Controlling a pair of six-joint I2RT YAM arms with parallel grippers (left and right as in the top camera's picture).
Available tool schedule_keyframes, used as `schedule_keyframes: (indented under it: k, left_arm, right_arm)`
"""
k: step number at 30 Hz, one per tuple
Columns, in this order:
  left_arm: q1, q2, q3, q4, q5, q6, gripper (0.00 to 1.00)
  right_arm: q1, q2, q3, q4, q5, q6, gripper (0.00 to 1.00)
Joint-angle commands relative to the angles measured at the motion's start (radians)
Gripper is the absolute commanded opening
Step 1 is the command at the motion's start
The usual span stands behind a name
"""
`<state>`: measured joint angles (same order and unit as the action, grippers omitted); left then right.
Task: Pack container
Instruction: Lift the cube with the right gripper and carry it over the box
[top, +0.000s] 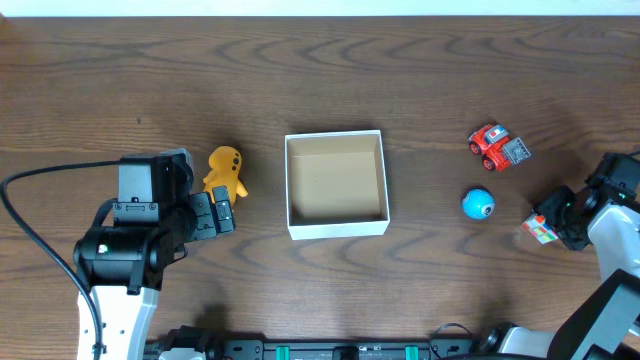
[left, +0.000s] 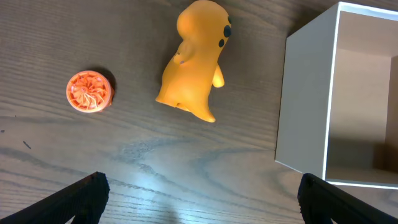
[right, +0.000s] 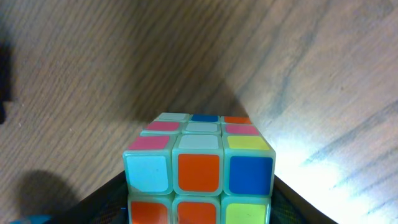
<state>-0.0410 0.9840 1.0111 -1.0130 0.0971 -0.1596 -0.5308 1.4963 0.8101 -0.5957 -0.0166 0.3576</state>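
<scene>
Two arms sit at the near corners of a dark wooden table (top: 100, 80). The container (top: 338, 228), a white-walled square box with a bare tan inside, stands open at the table's middle. A yellow toy figure (top: 225, 170) lies just beside its left wall. The left gripper (top: 218, 213) hovers near that figure with its fingers spread wide, grasping nothing. To the right of the box, well apart from it, are a red toy truck (top: 492, 146) and a blue ball (top: 478, 204). Further right, the right gripper (top: 548, 225) is clenched around a puzzle cube (top: 539, 229). In the left wrist view, a small orange disc (left: 90, 91) lies to the left of the figure.
</scene>
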Motion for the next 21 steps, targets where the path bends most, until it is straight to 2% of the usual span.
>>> schedule_keyframes:
  k: [1, 5, 11, 16, 21]
  left_arm:
    - [0.003, 0.002, 0.021, 0.000, -0.019, 0.009, 0.98]
    - [0.003, 0.002, 0.021, 0.000, -0.019, 0.009, 0.98]
    - [0.003, 0.002, 0.021, 0.000, -0.019, 0.009, 0.98]
    - [0.003, 0.002, 0.021, 0.000, -0.019, 0.008, 0.98]
    - [0.003, 0.002, 0.021, 0.000, -0.019, 0.008, 0.98]
  right_arm:
    - [0.011, -0.050, 0.010, -0.023, -0.014, 0.031, 0.41]
    - [0.047, -0.152, 0.047, -0.065, -0.021, 0.025, 0.33]
    - [0.175, -0.311, 0.151, -0.170, -0.113, -0.066, 0.24]
    - [0.378, -0.381, 0.261, -0.246, -0.176, -0.147, 0.09]
    - [0.665, -0.370, 0.380, -0.254, -0.177, -0.150, 0.01]
